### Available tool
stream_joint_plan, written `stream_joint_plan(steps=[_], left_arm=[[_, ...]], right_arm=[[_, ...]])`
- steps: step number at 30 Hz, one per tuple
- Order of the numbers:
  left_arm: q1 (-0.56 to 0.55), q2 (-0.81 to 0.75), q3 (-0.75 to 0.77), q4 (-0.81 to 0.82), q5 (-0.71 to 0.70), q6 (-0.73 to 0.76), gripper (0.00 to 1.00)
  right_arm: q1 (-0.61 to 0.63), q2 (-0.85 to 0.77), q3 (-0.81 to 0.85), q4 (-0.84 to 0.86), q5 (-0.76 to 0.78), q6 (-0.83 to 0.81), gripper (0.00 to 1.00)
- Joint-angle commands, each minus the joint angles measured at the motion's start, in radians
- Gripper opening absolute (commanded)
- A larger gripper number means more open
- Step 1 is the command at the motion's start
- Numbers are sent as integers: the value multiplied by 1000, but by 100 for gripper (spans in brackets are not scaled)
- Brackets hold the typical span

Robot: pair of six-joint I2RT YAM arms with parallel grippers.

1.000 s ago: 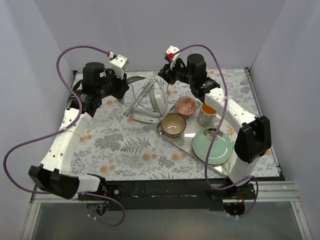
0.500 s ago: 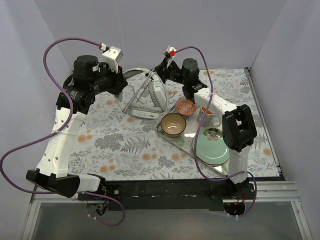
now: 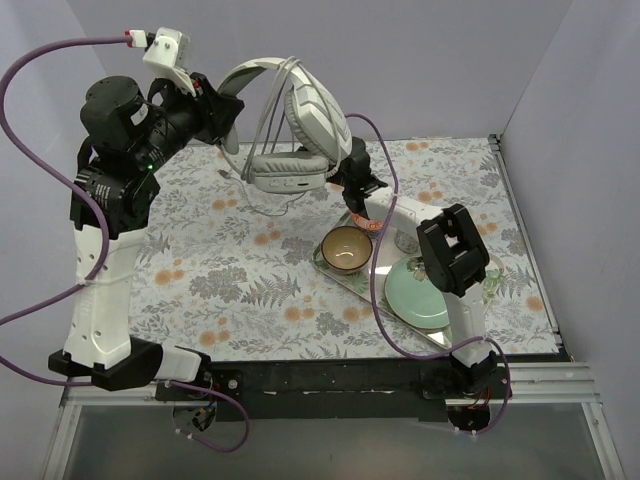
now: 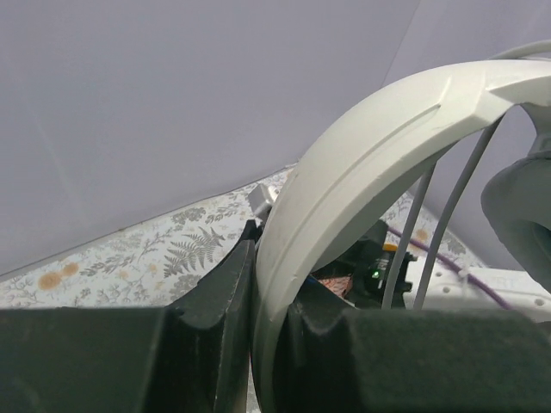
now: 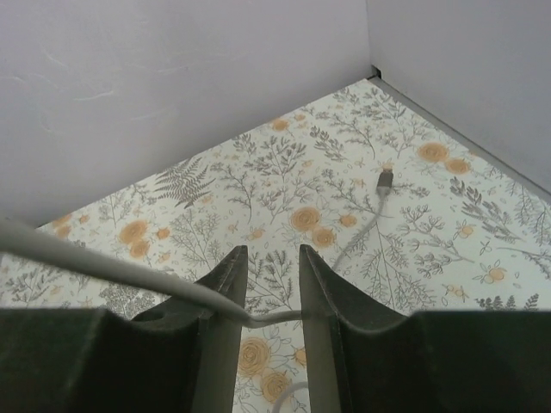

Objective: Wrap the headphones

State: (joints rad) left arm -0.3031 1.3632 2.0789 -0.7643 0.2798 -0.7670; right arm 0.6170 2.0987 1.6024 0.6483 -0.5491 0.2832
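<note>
Item: headphones (image 3: 308, 112), raised above floral tabletop (image 3: 230, 280), far side. Left hand (image 4: 252, 258): clenched on headband (image 4: 362, 151). Right hand (image 5: 272, 267): fingers parted, thin grey cable (image 5: 103, 262) crossing gap.

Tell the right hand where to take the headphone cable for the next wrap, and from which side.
Probably the thin cable itself, on the slack stretch short of its plug, coming in level from the right with the right hand straddling it. That run crosses the open gap between its fingers, and the plug end lies loose on the table, while the left hand holds the headband aloft.
</note>
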Motion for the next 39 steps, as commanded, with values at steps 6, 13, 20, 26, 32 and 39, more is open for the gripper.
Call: stream_joint_plan(steps=[6, 13, 20, 26, 32, 39], left_arm=[[-2, 11, 105, 120, -66, -135, 0], [-1, 42, 138, 160, -209, -184, 0], [-1, 91, 171, 190, -241, -232, 0], [10, 137, 159, 255, -416, -239, 0], [131, 229, 173, 316, -469, -319, 0], [219, 321, 96, 445, -609, -253, 0]], right_arm=[[16, 93, 87, -41, 48, -12, 39], [20, 113, 56, -87, 31, -39, 29], [41, 93, 8, -110, 58, -90, 5], [119, 49, 19, -360, 190, -280, 1], [236, 1, 4, -647, 337, -519, 1], [368, -45, 53, -872, 465, -687, 1]])
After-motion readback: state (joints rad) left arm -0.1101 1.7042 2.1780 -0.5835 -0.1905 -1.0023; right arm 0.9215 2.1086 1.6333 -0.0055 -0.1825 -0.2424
